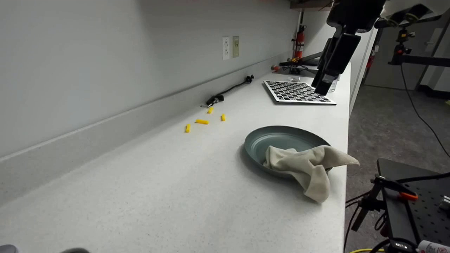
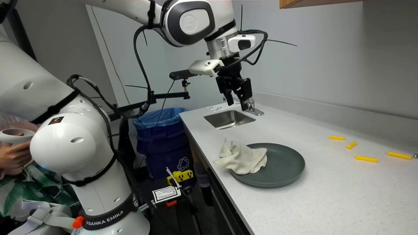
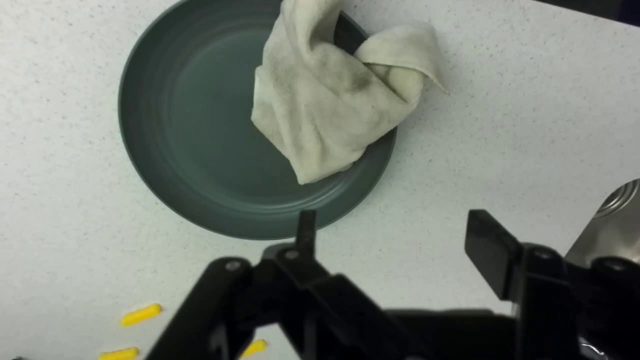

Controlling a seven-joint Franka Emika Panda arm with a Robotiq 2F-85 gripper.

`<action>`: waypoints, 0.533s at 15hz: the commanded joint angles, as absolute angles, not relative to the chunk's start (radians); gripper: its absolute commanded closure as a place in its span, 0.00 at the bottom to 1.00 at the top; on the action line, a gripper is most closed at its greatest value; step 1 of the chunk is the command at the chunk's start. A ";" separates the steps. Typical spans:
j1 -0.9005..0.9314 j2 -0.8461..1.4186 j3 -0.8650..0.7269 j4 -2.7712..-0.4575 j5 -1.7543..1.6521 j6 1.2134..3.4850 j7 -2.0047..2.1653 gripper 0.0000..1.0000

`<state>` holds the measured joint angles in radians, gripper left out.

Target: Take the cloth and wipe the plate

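Far left in an exterior view there's somebody's hand around a white ring-shaped gadget, right by the big white robot arm from that angle. Next along, a blue bin with a lighter blue liner, then a yellow power strip sitting lower than the desk. Then you get to the steel sink let into the desk, and around there the black gripper hangs in the air, pointing down. The jaws are spread nice and wide btw, in the wrist view you can see desk through the gap. Lower down is the cream cloth, all crumpled up on the plate and flopping over the rim on the side by the desk's edge; looks like a darker patch on it too. The plate's a round, dark grey-green one lying flat, with a good chunk of it uncovered. Furthest right, four yellow sticks are scattered on the same side of the plate as the wall, can't tell what they are tbh.
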<state>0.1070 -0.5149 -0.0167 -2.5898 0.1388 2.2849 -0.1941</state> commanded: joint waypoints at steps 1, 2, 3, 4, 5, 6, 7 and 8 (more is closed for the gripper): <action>0.134 -0.550 -0.044 -2.603 0.172 2.298 -0.253 0.00; 0.140 -0.551 -0.049 -2.606 0.190 2.306 -0.256 0.00; 0.114 -0.517 -0.023 -2.588 0.146 2.285 -0.214 0.00; 0.115 -0.516 -0.024 -2.588 0.148 2.286 -0.215 0.00; 0.115 -0.513 -0.024 -2.588 0.148 2.286 -0.214 0.00; 0.114 -0.511 -0.024 -2.588 0.148 2.286 -0.214 0.00; 0.114 -0.510 -0.024 -2.588 0.148 2.286 -0.214 0.00; 0.114 -0.510 -0.024 -2.588 0.148 2.286 -0.214 0.00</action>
